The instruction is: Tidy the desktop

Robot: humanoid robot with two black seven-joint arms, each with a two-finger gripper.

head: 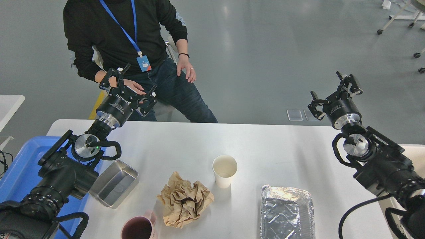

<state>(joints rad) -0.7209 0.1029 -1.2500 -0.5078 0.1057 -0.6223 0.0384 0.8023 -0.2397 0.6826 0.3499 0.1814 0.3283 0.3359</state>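
The large white rounded-corner desktop (265, 146) runs its long axis left to right, while the left gripper (127, 81) and right gripper (332, 91) hover above it, spread wide, holding nothing.

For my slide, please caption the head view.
Both open grippers, left and right, raised above a cluttered desktop.

White desktop (272, 142) – steel tin (114, 188), crumpled paper (184, 204), paper cup (224, 171), foil tray (287, 212), mug (139, 227)

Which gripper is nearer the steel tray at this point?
Left. The left gripper hangs open above and behind the steel tray; the right gripper, also open, is far across the desktop.
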